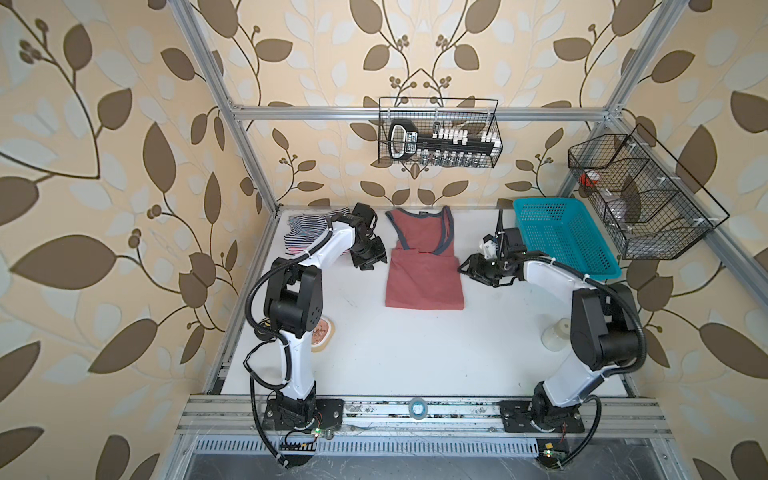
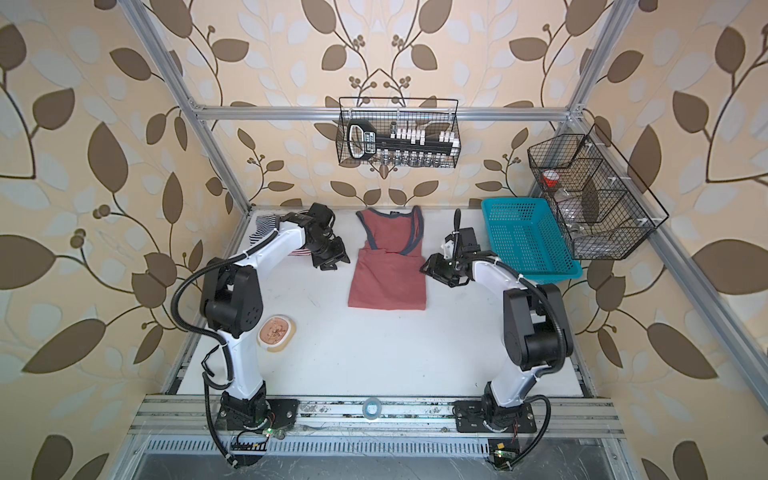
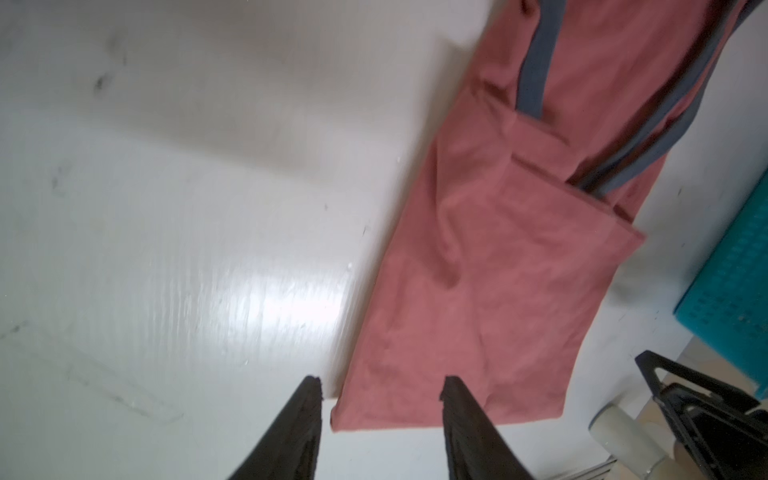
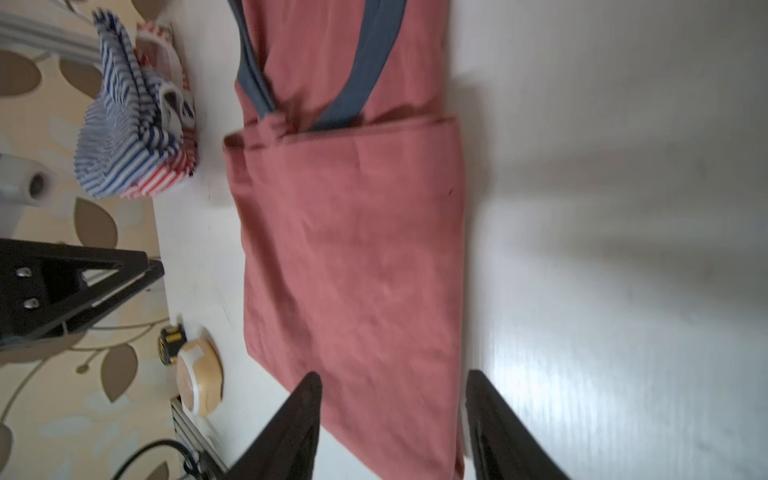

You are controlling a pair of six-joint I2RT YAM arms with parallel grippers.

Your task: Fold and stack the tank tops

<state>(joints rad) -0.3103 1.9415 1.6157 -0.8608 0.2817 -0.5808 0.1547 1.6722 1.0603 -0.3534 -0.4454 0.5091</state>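
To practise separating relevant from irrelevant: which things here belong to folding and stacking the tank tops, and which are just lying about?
Job: dusty red tank top; navy-striped top; red-striped top.
Lying about: teal basket; hanging wire basket; clear jar; round beige object.

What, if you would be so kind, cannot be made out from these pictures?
- Striped tank tops: in both top views the left arm covers most of the pile, so their folds are unclear.
- Dusty red tank top: its folded-up flap hides the layer beneath, and both wrist views are motion-blurred.
- Side wire basket: contents too small behind mesh in both top views.
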